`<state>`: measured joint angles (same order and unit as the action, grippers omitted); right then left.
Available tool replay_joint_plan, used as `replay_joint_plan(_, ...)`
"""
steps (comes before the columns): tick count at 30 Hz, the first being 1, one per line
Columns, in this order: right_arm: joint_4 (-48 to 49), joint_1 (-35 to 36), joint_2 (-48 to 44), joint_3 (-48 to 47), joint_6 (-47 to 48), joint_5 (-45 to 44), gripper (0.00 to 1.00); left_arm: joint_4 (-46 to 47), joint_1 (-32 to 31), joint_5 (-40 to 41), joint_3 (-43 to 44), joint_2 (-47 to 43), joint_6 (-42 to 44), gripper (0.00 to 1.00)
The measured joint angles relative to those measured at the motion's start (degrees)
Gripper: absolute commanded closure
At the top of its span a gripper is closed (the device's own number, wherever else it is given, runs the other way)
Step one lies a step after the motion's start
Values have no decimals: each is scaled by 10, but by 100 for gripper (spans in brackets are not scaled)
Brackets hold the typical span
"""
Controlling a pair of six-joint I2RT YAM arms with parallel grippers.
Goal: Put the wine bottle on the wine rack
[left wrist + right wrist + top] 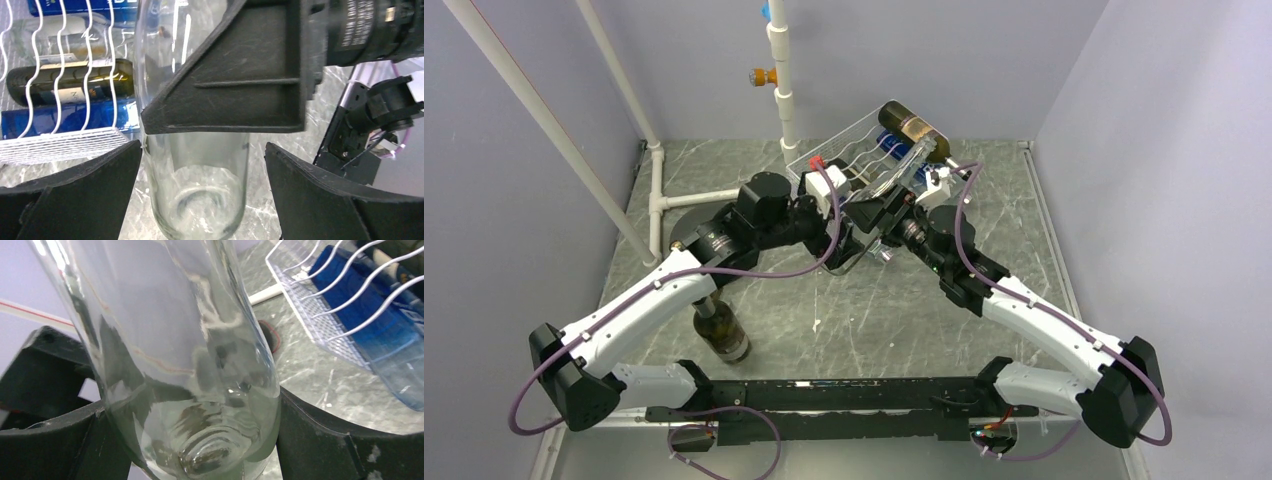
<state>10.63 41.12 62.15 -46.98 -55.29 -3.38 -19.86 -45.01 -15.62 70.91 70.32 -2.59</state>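
Observation:
A clear glass wine bottle (165, 315) is held up above the table. My right gripper (190, 400) is shut on it, both fingers pressed against the glass. In the left wrist view the bottle's round base (200, 200) sits between the fingers of my open left gripper (203, 145), with gaps on both sides. One right finger (240, 75) crosses the bottle there. In the top view both grippers (864, 210) (906, 192) meet just in front of the white wire wine rack (849, 150). The wine rack (65, 145) lies behind and beneath the bottle.
The rack holds a dark bottle (70, 82), a blue one (60, 117) and a pale one (65, 37); another dark bottle (911, 128) lies on its top. A dark bottle (721, 330) stands on the table by the left arm. White pipes (784, 90) rise behind.

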Motion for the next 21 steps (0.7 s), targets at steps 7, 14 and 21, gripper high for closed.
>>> replay_joint_plan(7,33,8,-2,-1,-16,9,100,3,-13,66,-12,-2,0,0)
replay_joint_plan(14,48,6,-2,-1,-31,14,100,24,-23,95,-27,-14,3,0)
replay_joint_plan(21,88,7,5,-1,-56,33,100,28,-23,99,-30,-11,5,1)
